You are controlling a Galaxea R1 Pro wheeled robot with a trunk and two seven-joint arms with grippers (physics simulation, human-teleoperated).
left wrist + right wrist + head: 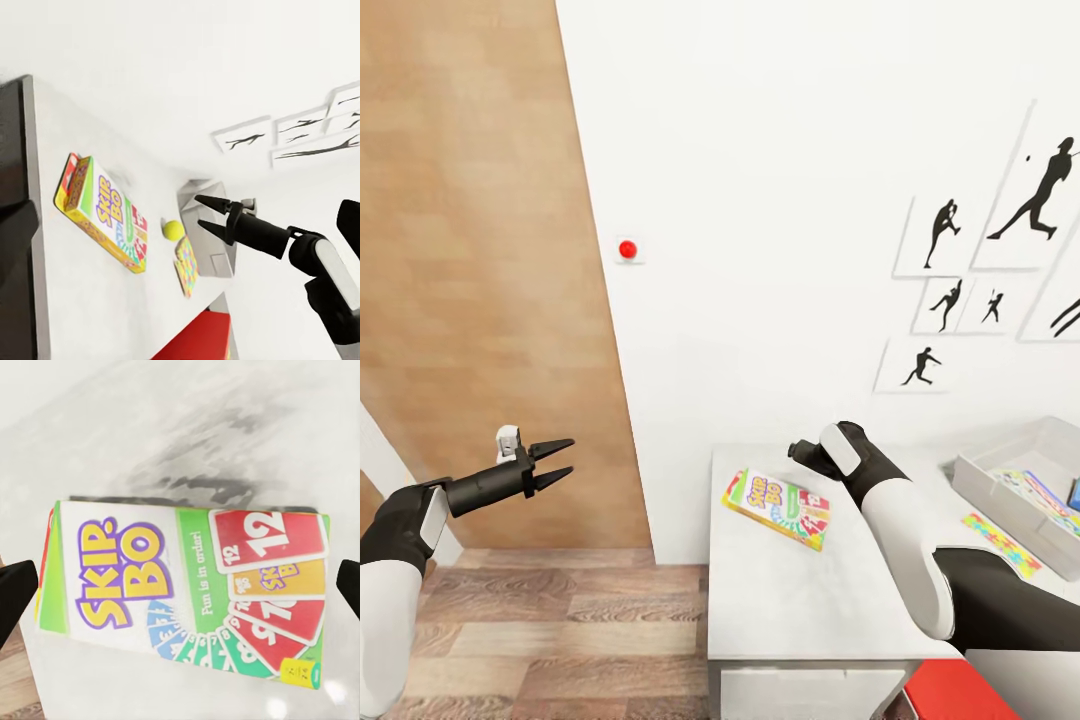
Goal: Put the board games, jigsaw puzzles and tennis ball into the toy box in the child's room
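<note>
White desk top (790, 600) carries everything here, and the Skip-Bo board game (778, 508) serves as the landmark: a flat box printed in white, green and red, lying on the desk near its wall-side edge. Directly above the game hangs the right gripper (180, 589), jaws spread wide apart with one dark tip showing off each side of the box, neither touching it. Beyond the game, further along the desk, sits the light grey toy box (1000, 495) with colourful flat things already inside; what they are is hard to make out. A jigsaw puzzle (1002, 545) lies flat on the desk beside the toy box's near wall. In the left wrist view the tennis ball (173, 229) rests between the game and the toy box, just beside the puzzle. Well away from the game, out over the wood-plank floor (550, 630), the left gripper (558, 461) is held in the air, jaws parted and empty.
</note>
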